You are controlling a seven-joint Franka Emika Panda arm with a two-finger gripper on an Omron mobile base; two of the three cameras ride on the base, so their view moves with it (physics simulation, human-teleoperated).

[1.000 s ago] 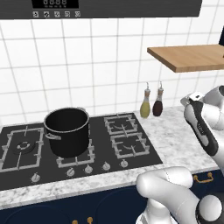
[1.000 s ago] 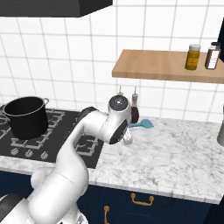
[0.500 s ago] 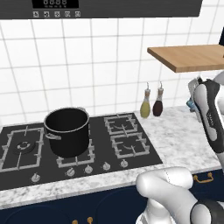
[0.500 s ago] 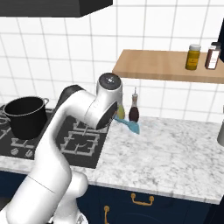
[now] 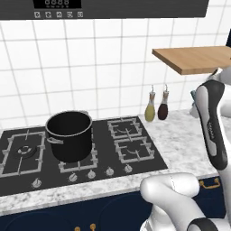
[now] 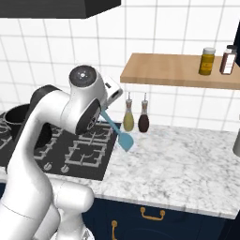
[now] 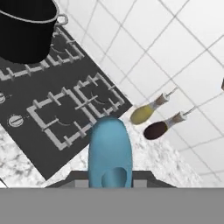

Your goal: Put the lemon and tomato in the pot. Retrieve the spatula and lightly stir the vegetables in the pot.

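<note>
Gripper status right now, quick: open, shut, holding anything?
Gripper: jaws shut on the spatula, which is held up off the counter.

A kitchen: gas hob (image 5: 81,149), tiled wall (image 5: 90,67), marble counter (image 6: 187,164)

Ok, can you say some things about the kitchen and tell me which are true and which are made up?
1. The end effector is holding the light-blue spatula. True.
2. The spatula is already inside the black pot. False: it hangs in the air over the edge of the stove and the marble counter.
3. The pot sits on the stove. True.
4. Two bottles, a yellow-green bottle and a dark bottle, stand by the tiled wall. True.
5. The wooden shelf has nothing on it. False: two jars stand on it.
</note>
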